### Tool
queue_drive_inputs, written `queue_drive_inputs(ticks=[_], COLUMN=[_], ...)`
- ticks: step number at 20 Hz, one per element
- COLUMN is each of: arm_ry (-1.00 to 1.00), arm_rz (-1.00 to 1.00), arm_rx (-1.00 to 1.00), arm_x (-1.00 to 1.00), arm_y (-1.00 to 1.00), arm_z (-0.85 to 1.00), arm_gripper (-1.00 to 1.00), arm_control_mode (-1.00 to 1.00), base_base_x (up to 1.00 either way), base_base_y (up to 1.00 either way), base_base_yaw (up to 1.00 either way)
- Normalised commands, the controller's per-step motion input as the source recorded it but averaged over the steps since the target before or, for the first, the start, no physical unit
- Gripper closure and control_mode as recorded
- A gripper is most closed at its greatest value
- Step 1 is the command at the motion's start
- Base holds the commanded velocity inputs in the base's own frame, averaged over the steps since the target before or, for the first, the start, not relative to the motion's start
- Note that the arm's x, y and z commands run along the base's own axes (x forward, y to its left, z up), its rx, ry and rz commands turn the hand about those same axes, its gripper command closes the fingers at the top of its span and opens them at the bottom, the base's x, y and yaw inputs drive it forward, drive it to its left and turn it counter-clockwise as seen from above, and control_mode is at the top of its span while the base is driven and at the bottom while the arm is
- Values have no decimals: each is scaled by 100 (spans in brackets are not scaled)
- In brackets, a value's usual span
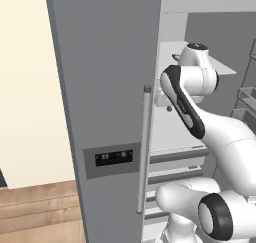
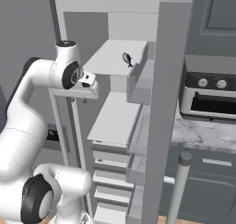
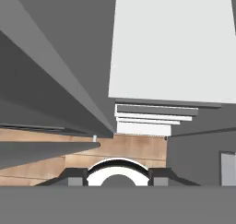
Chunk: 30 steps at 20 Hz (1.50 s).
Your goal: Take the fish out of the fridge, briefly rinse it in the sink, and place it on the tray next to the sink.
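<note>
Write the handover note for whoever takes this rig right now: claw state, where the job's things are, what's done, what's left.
Claw: hangs at the fridge opening, pointing down at the pale shelves and wood floor; fingertips barely visible in the hand view, so open or shut is unclear. It holds nothing.
Fish: small dark shape lying on the upper shelf, apart from the arm.
Fridge: door stands open, steel bar handle free.
Done: fridge opened.
Left: grasp the fish, rinse it in the sink, set it on the tray.
</note>
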Motion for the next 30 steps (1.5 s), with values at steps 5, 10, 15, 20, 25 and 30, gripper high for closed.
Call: queue_drive_inputs(ticks=[5,10,15,20,25,30], arm_ry=[0,-13,-29,-31,-23,-19], arm_rz=[0,-4,0,0,0,0], arm_rx=[0,-1,-12,-4,0,0], arm_x=[-8,-13,-39,-22,0,0], arm_y=[-2,-24,-27,-42,-50,-59], arm_z=[0,0,12,43,60,59], arm_gripper=[-100,-100,-100,-100,-100,-100], arm_control_mode=[-100,-100,-100,-100,-100,-100], base_base_x=[0,0,0,0,0,0], base_base_y=[0,0,0,0,0,0], base_base_yaw=[0,0,0,0,0,0])
